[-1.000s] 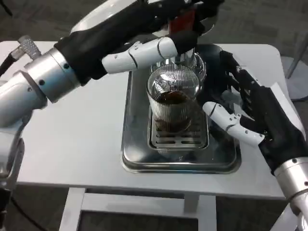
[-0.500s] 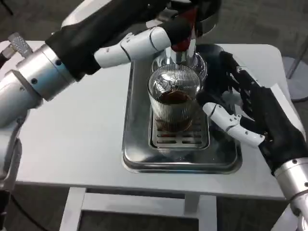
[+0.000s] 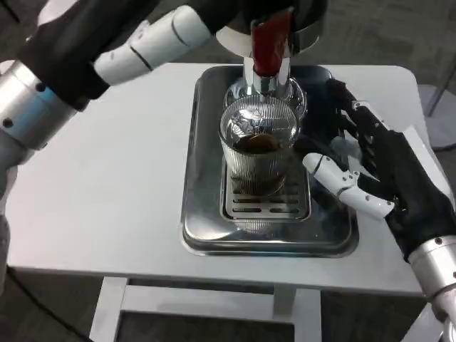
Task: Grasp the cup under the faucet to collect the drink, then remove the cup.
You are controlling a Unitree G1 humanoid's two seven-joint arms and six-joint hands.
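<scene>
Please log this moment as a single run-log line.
cup: on tray under faucet, holds dark drink | left hand: raised, off faucet | right hand: open beside cup, not gripping

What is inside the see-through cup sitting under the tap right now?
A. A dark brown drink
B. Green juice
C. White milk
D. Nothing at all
A. The ribbed clear cup on the metal tray under the faucet holds a dark brown liquid, seen through its wall and from above.
</scene>
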